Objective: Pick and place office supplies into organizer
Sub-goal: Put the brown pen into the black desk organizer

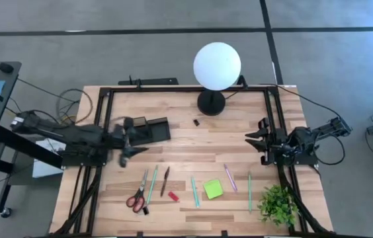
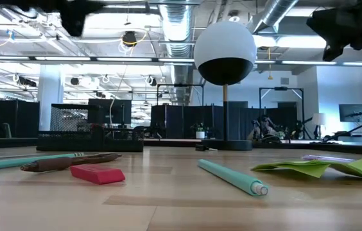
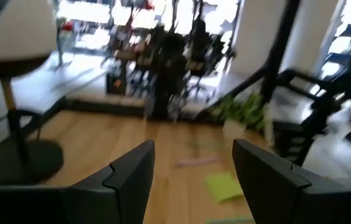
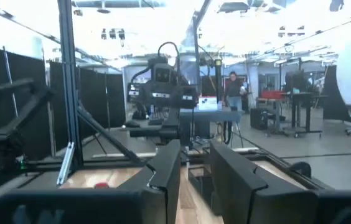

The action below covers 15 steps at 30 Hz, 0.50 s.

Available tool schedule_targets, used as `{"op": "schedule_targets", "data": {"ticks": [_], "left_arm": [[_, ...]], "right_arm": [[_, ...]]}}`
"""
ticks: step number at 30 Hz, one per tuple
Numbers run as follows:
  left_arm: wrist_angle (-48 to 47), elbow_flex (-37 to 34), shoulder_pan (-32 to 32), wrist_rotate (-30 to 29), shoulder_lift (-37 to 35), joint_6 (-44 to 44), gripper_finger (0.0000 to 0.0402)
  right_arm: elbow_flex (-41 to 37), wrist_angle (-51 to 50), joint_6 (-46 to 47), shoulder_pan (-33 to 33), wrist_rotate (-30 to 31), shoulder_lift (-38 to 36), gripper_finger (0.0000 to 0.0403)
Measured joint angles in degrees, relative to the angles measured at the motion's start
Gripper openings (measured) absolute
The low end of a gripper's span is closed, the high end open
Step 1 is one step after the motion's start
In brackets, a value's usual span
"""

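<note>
Overhead, pipes; below, wooden table [image 2: 187, 205]

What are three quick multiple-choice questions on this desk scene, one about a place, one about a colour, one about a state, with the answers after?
1. Where is the plant?
A. by the table's right front corner
B. beside the lamp
C. inside the organizer

2. What colour is the sticky-note pad?
A. blue
B. lime green
C. white

3. How is the left gripper?
A. shut on a pen
B. shut on the scissors
C. open, holding nothing

Answers: 1 A, the high view shows it at that corner. 2 B, green in the high view. 3 C, its wrist view shows fingers apart, nothing between.
</note>
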Motion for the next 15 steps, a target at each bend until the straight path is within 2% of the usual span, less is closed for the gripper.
{"op": "schedule_targets", "data": {"ticks": [3,6,11,15], "left_arm": [[3.1,0.5,-0.4,-1.5,8.5,-8.1,0.0213],[5.8,2.3,-2.3,-0.6,15.7,-15.7,0.0213],[6.2,6.4,-7.7,1.6,25.9,-24.1,0.0213],[3.4,10.4,-12.9,1.2,33.1,-31.6,0.0213]], "right_arm": [[0.0,-0.3,-1.9,0.0,0.0,0.0,0.0081],[0.0,-1.1,-5.1,0.0,1.2,0.0,0.0081],[0.0,-2.4,-6.5,0.0,5.6,0.0,0.0081],[0.0,-3.4,-6.5,0.0,7.5,0.0,0.0081]]}}
